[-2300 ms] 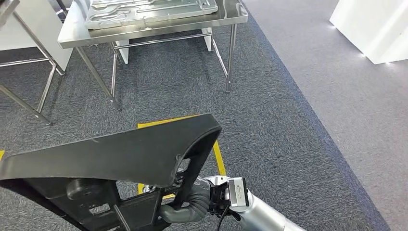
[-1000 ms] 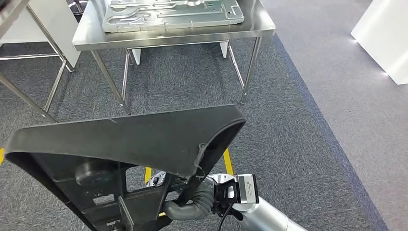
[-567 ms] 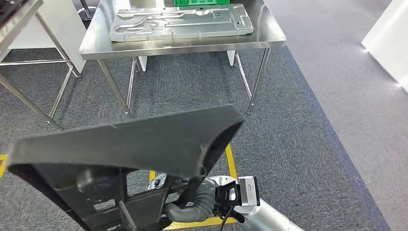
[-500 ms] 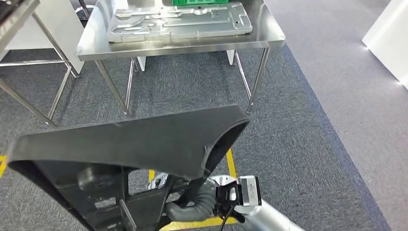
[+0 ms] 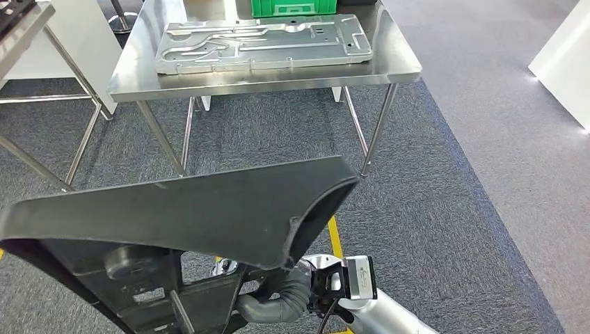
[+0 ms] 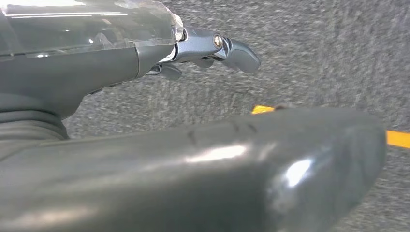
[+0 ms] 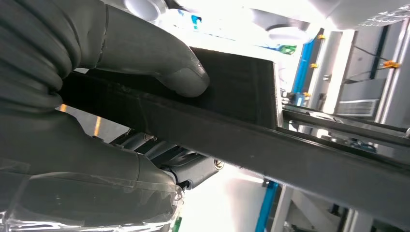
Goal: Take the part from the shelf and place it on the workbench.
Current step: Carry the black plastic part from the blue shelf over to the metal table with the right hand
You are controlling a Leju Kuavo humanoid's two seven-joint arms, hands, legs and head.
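Observation:
I carry a large black plastic part (image 5: 181, 209), a long flat panel with a ribbed frame beneath, across the lower half of the head view. My right hand (image 5: 275, 305) grips its frame from below; the right wrist view has the thumb (image 7: 164, 65) pressed on the black part (image 7: 270, 140) and the fingers under it. My left hand (image 6: 111, 58) has its fingers (image 6: 232, 50) and thick thumb (image 6: 217, 164) apart, with carpet between them. Ahead stands the steel workbench (image 5: 400, 66).
A large stamped metal plate (image 5: 261, 43) lies on the workbench, with a green crate (image 5: 292, 7) behind it. A second steel table (image 5: 21, 31) stands at the left. Yellow floor tape (image 5: 335, 236) runs under the part. A white block (image 5: 565, 38) stands far right.
The whole picture has shifted as I move: the workbench now shows more fully and lower in the view. The part stays in my right hand's grip.

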